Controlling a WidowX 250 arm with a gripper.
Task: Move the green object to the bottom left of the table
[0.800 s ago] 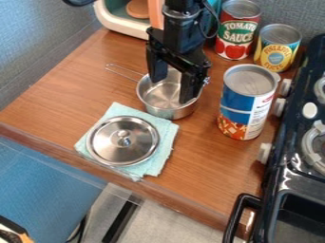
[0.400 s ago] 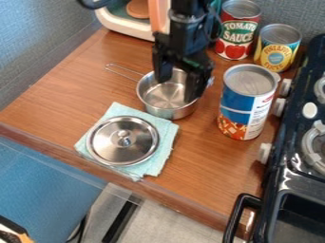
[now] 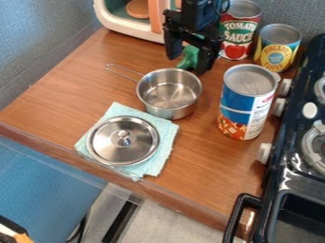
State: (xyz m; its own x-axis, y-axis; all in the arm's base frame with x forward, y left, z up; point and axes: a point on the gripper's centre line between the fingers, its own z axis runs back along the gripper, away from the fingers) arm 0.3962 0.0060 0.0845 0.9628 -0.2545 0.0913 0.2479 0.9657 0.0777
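At the top of the camera view, just behind the metal pot, the black gripper (image 3: pixel 188 62) hangs open with its two fingers spread. Between and behind the fingers shows a green object (image 3: pixel 190 56), partly covered by the right finger. Whether the fingers touch it I cannot tell. The wooden table (image 3: pixel 60 105) extends to the lower left, where its front edge runs at a slant.
The pot (image 3: pixel 170 91) stands mid-table, its handle toward the upper left. A metal lid (image 3: pixel 124 141) lies on a blue cloth (image 3: pixel 164 142). A large can (image 3: pixel 246 102), two smaller cans (image 3: pixel 236 31) and a stove (image 3: pixel 298 175) line the right side.
My gripper has moved from over the pot toward the back of the table, uncovering the pot. The green object now shows between its fingers.
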